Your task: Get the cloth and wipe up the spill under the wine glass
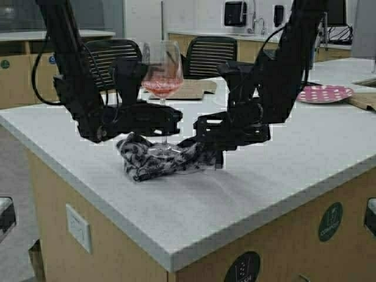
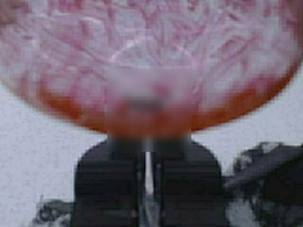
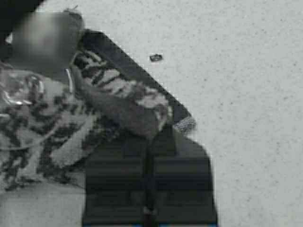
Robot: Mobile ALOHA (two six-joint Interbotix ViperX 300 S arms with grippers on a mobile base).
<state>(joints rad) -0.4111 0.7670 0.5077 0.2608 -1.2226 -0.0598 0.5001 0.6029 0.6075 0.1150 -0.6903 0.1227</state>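
Counter (image 1: 282,170): one wine glass (image 1: 162,73), one cloth (image 1: 158,157).

The right tool (image 3: 149,182) pinches the cloth (image 3: 109,106) on the counter (image 3: 246,85).

The speckled grey-white stone countertop (image 1: 247,176) carries a bunched light cloth with dark floral print (image 1: 155,157) near its middle. Farther back lie a flat brown cardboard sheet (image 1: 191,89) and a pink polka-dot round plate (image 1: 325,93).
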